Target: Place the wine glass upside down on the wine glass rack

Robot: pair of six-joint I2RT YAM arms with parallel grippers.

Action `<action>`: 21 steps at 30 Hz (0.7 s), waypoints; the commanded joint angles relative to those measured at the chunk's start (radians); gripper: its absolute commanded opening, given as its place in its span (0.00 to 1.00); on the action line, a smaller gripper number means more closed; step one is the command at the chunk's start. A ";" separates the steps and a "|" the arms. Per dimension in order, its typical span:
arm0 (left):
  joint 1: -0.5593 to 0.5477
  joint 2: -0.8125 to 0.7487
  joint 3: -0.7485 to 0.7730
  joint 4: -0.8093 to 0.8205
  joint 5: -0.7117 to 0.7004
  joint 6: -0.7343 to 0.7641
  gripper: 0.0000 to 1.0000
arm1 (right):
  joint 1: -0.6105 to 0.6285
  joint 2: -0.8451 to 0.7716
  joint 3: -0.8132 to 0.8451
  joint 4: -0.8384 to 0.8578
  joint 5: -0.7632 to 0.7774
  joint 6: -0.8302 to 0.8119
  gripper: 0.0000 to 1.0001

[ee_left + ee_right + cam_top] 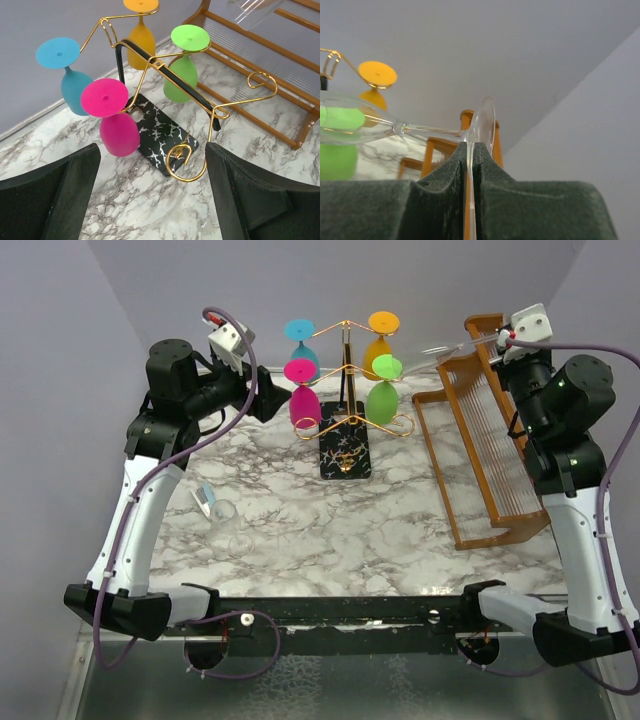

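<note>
The wine glass rack [346,368] is a gold wire stand on a black speckled base [345,448] at the back middle of the table. Blue, orange, pink and green glasses hang upside down on it. My right gripper [497,339] is shut on the foot of the clear wine glass [447,349]. It holds the glass on its side, high and right of the rack, bowl pointing left. In the right wrist view the foot [483,124] is pinched between my fingers [445,175]. My left gripper [271,400] is open and empty left of the rack [150,62].
A brown wooden slatted rack [490,445] stands at the right, under the held glass. A small clear object with a bluish part [212,505] lies on the marble at the left. Empty gold scroll hooks [188,167] stick out at the rack's near side.
</note>
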 commanded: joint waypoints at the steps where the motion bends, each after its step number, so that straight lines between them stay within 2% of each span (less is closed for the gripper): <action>1: 0.005 0.007 0.010 -0.018 -0.032 0.032 0.89 | -0.002 -0.043 -0.018 -0.039 0.056 -0.239 0.01; 11: 0.007 0.005 -0.002 -0.016 -0.033 0.048 0.89 | -0.002 -0.064 -0.145 -0.093 0.027 -0.504 0.01; 21: 0.009 -0.002 -0.009 -0.027 -0.039 0.069 0.89 | 0.000 -0.006 -0.213 -0.147 -0.048 -0.734 0.01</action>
